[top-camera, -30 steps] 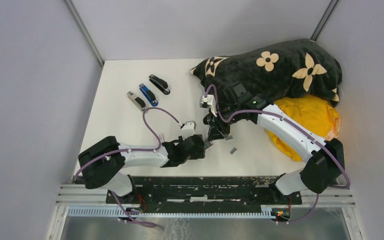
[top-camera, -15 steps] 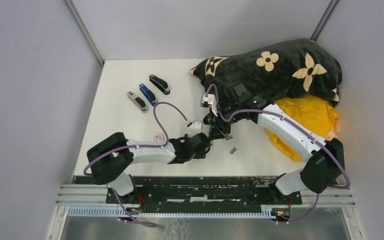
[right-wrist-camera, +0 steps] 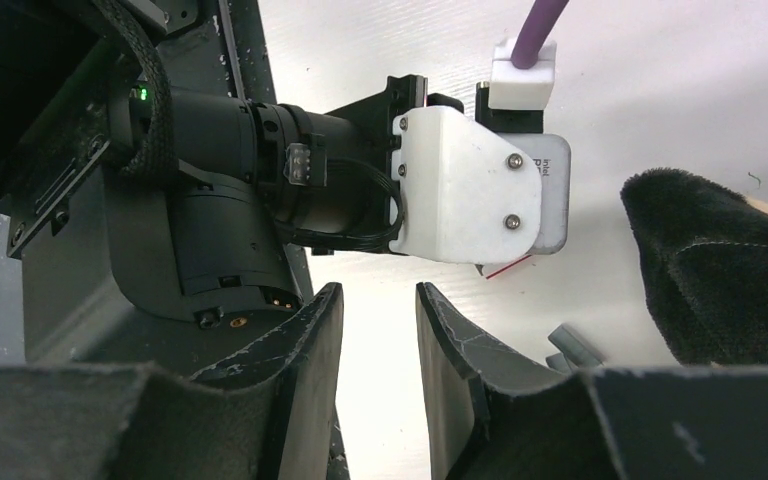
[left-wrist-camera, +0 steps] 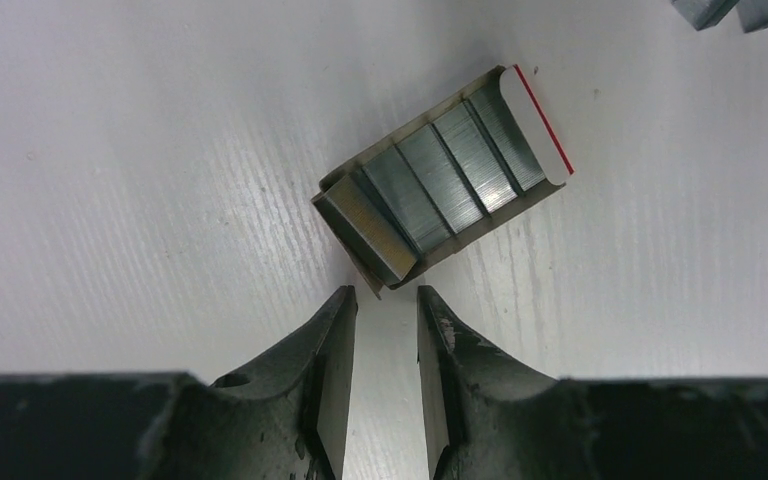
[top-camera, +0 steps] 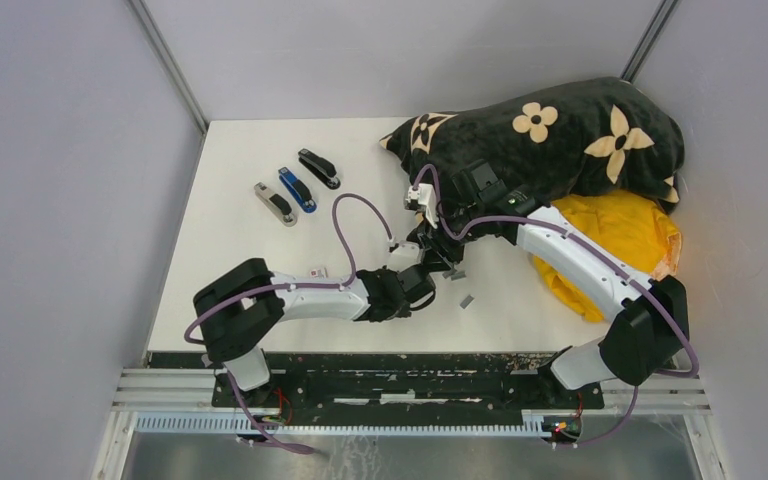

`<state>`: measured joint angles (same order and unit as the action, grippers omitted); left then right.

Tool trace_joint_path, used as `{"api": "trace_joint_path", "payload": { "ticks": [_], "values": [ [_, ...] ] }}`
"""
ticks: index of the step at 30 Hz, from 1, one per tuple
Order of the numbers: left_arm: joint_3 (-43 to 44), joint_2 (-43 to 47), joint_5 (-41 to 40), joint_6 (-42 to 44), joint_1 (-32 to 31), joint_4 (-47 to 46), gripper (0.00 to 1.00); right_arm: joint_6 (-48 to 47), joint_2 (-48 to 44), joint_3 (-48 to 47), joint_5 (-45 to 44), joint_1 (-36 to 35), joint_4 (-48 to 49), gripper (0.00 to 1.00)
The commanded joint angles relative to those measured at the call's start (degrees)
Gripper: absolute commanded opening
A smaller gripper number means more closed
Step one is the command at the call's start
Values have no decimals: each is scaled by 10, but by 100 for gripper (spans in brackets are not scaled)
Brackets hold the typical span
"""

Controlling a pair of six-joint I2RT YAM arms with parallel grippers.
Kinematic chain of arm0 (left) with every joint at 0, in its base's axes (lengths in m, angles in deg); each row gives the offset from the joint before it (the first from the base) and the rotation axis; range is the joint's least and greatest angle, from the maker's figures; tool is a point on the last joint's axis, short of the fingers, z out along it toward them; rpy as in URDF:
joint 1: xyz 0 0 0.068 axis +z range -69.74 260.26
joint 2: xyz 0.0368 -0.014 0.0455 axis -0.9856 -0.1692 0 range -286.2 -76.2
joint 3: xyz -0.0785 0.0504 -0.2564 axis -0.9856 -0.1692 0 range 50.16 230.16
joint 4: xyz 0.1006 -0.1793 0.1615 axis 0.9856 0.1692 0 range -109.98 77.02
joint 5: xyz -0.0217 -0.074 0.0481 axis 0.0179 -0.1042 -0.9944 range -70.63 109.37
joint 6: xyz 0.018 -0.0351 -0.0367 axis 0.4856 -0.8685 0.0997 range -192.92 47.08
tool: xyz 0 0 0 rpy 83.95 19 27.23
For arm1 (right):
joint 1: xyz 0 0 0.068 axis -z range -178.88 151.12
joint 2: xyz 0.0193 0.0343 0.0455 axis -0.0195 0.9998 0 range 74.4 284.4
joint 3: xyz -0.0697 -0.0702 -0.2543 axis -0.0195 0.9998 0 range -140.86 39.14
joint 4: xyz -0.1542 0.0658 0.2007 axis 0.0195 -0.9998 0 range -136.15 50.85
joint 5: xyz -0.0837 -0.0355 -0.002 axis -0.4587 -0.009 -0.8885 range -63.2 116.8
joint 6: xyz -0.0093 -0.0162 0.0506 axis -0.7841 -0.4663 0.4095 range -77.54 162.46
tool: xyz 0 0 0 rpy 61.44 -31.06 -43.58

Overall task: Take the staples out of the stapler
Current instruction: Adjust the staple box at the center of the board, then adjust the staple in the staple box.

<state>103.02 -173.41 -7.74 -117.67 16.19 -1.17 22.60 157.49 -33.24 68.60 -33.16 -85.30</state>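
Observation:
Grey staples (left-wrist-camera: pixel 440 180) lie in rows in an open cardboard tray with a red-lined edge. My left gripper (left-wrist-camera: pixel 385 295) is open by a narrow gap and holds nothing. Its fingertips (left-wrist-camera: pixel 345 300) sit either side of the tray's near corner flap. More loose staples (top-camera: pixel 467 299) lie on the table to the right, also seen as grey staples (right-wrist-camera: pixel 572 345) in the right wrist view. My right gripper (right-wrist-camera: pixel 380 295) hangs narrowly open and empty just above the left wrist. Three staplers, silver-black (top-camera: pixel 275 203), blue (top-camera: pixel 297 189) and black (top-camera: pixel 318 168), lie at the back left, far from both grippers.
A black flowered blanket (top-camera: pixel 550 140) and a yellow cloth (top-camera: pixel 620 235) fill the back right, close behind the right arm. A small white-and-red box (top-camera: pixel 318 271) sits beside the left forearm. The left arm's purple cable (top-camera: pixel 345 215) loops over the table's middle.
The left gripper has tilted to the right, under the right gripper, and its jaws have narrowed a lot. The right arm has barely moved.

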Motion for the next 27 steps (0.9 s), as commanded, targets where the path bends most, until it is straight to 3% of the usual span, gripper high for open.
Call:
{"api": "trace_joint_path", "payload": {
  "ticks": [1,10,21,24,27],
  "values": [
    [18,-6,-41,37,13,49,36,3,-7,-3,54,-12,2,40],
    [-47,59,-20,70,56,-42,36,2,-5,-3,53,-11,3,41],
    [-227,244,99,125,78,-276,42,-49,0,2,58,-7,-8,46],
    [-281,297,105,148,84,-351,49,-86,-18,34,60,-8,28,58],
    [-331,345,117,165,108,-434,60,-176,-30,78,83,-8,87,98]
  ]
}}
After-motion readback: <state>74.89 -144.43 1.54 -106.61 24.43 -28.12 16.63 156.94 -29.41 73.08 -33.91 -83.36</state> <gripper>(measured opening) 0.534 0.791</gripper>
